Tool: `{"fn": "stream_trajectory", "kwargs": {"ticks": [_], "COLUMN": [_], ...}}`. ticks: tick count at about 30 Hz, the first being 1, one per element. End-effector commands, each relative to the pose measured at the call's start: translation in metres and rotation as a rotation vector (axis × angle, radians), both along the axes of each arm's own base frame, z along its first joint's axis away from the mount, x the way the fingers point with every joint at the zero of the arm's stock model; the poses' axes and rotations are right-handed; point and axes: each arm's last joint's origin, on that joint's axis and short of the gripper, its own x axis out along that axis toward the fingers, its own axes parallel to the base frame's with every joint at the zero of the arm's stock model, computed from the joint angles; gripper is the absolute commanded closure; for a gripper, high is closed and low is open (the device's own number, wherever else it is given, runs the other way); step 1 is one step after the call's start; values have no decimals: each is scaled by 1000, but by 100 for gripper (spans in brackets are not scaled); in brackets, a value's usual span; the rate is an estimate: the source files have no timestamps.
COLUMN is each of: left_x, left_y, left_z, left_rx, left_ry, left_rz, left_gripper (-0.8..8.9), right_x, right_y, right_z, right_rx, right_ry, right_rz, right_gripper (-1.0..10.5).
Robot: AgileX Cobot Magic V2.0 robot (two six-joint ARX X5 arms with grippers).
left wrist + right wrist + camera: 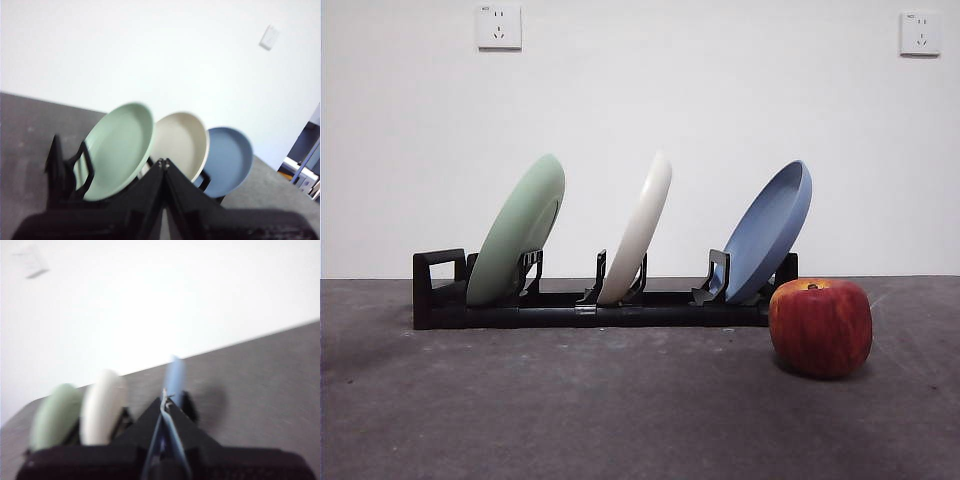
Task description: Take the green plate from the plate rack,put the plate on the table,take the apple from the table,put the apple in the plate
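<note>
Jaws of the left gripper (163, 162) are seen pressed together to a point, with nothing between them, low in the centre of the left wrist picture; the green plate (120, 150) is seen just left of the tip. The right gripper (164, 402) is likewise shown closed and empty in its own blurred picture, the blue plate (174, 374) being lined up edge-on behind its tip. Neither arm is seen in the front picture.

In the front picture the plate rack (590, 305) is spread across the middle, on the table (570, 410). The green plate (518, 245) is held in the slot at the left end, by the looped handle, and is tilted to the right. The cream plate (640, 230) is set in the middle slot, and the blue plate (770, 235) in the right one. The apple (820, 327) is seen at lower right on the table, in front of the rack's right end.
</note>
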Motion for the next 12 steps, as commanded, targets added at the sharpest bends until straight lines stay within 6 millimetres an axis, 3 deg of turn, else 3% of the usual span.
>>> {"fn": "stream_trajectory", "kwargs": {"ticks": [1,6,12], "left_x": [-1,9,33], "left_y": [0,-3,-7], "left_z": [25,70,113], "left_rx": [-7,31,100], "left_ry": [-3,20,145], "left_rz": [-10,-98,-239], "left_gripper": [819,819,819], "right_x": [8,34,65], "right_y": [3,10,21], "right_z": [27,71,108], "right_rx": [-20,-14,-9], "right_ry": [-4,59,212], "right_rz": [108,325,501], "right_gripper": [955,955,955]}}
